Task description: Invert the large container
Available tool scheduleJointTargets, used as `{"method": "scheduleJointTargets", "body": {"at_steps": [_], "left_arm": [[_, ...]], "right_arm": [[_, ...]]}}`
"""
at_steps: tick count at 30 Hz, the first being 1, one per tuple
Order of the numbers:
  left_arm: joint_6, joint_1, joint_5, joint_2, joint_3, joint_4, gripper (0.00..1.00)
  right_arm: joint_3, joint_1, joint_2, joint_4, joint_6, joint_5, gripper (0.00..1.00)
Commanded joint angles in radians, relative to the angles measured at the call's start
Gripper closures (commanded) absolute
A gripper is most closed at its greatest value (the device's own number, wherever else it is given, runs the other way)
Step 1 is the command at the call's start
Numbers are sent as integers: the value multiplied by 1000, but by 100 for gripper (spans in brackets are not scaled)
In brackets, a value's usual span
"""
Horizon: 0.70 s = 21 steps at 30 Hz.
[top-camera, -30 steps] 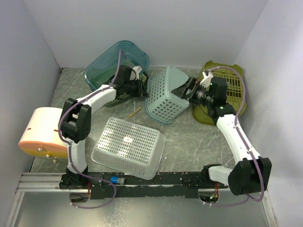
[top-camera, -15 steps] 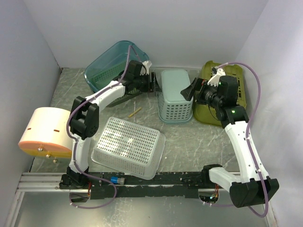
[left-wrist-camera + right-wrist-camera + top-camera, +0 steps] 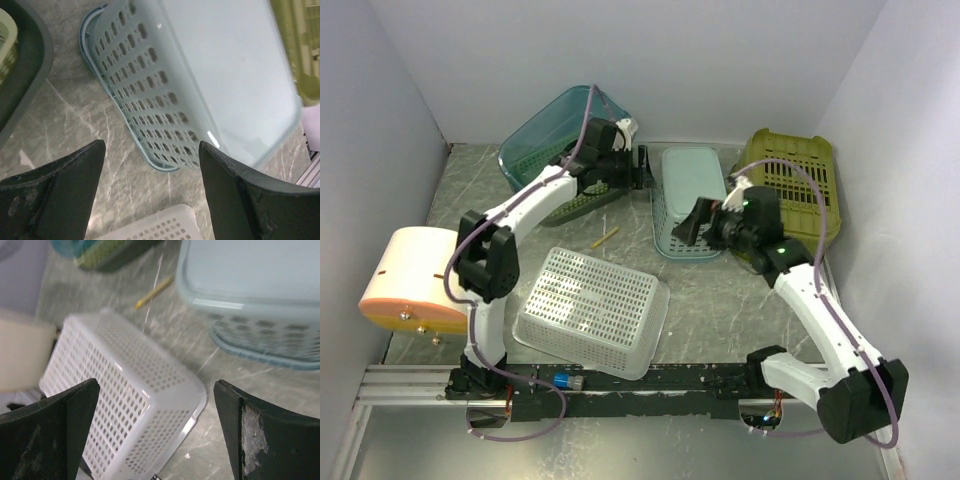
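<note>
The large container [image 3: 688, 195] is a light blue perforated basket. It rests on its rim at the back middle of the table, with its solid base facing up. In the left wrist view its holed side [image 3: 150, 90] slopes down to the marble top. My left gripper [image 3: 642, 165] hangs just left of it, jaws open and empty [image 3: 151, 146]. The right gripper [image 3: 690, 222] sits by its near right corner, open with nothing between the fingers [image 3: 156, 384], and looks down at the white basket. The container's top edge [image 3: 250, 285] shows there too.
A white perforated basket [image 3: 590, 310] lies upside down at the near centre. A teal tub [image 3: 550, 130] leans at the back left and an olive basket [image 3: 800, 180] at the back right. A pencil [image 3: 605, 237] lies between them, and a peach cylinder [image 3: 410, 280] stands at the left wall.
The light blue container went from tilted between both grippers to resting base up. My left gripper opened and let go. The right gripper drew back toward the near side.
</note>
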Motion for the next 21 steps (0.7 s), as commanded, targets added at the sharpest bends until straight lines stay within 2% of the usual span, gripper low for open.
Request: {"method": "scheduleJointTargets", "body": {"at_steps": [1, 4, 8, 10, 14, 21], "left_arm": [[73, -25, -105, -224, -44, -23, 14], [142, -23, -180, -298, -58, -87, 10], [176, -1, -298, -425, -149, -116, 3], [165, 72, -284, -508, -214, -105, 0], [161, 185, -212, -563, -281, -126, 0], [197, 196, -183, -547, -281, -166, 0]], "right_arm": [[-102, 174, 34, 169, 117, 103, 0], [-128, 234, 118, 282, 169, 145, 0], [-126, 238, 254, 425, 235, 208, 0], [-96, 238, 333, 487, 247, 202, 0], [-15, 232, 477, 549, 261, 294, 0], [171, 159, 665, 619, 277, 383, 0]]}}
